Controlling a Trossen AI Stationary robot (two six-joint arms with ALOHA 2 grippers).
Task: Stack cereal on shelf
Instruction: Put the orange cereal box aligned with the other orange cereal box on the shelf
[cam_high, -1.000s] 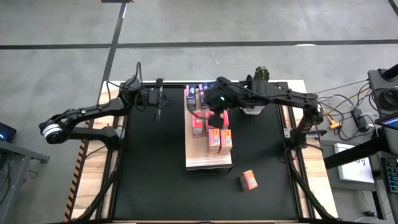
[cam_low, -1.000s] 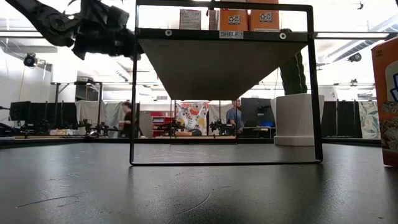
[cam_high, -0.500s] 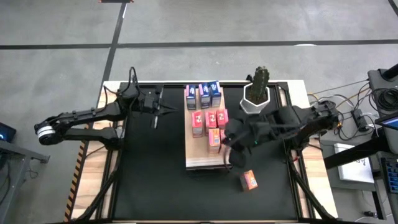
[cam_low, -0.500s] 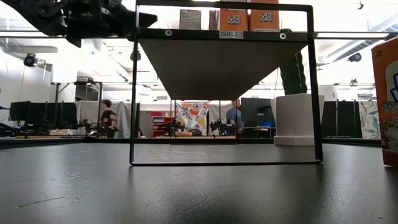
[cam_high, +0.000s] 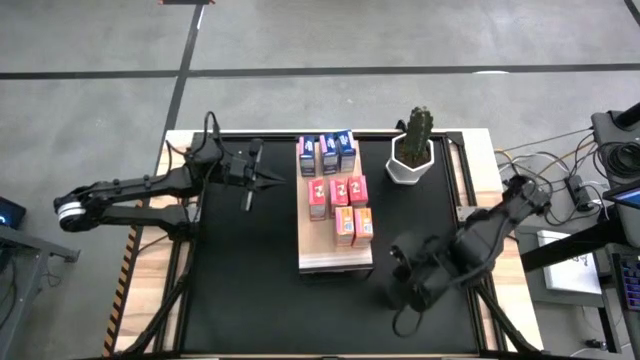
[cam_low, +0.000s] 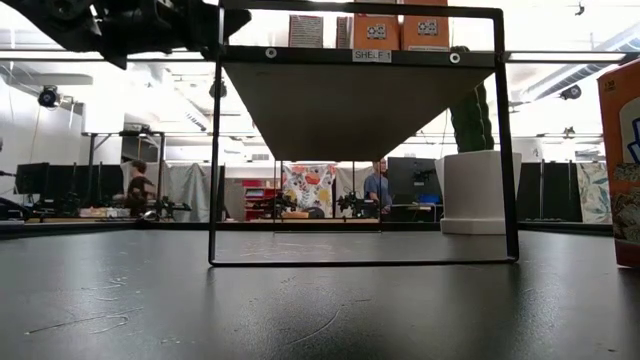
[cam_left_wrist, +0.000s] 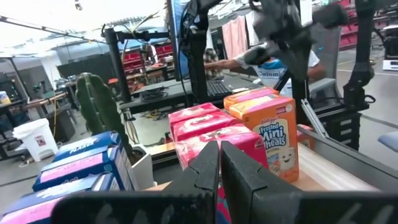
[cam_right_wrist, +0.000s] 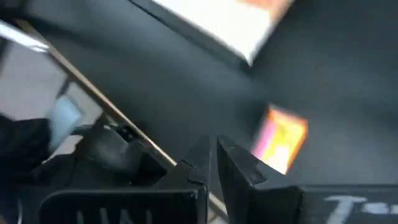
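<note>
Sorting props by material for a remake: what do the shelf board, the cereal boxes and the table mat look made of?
The shelf board looks like light wood, matte, with a pale front edge. The cereal boxes look like printed cardboard with sharp folded corners and colourful fronts. The table mat looks like black rubber or vinyl, faintly sheened and scuffed in the low view; which one is unclear.

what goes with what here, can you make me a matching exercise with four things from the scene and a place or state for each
Things:
1. cactus
2. blue cereal boxes
3. left gripper
4. right gripper

Places or states:
a. shut, over the black mat beside the shelf
b. in a white pot
c. back row on the shelf
d. shut, near a loose orange box

Pairs: 1-b, 2-c, 3-a, 4-d
</note>
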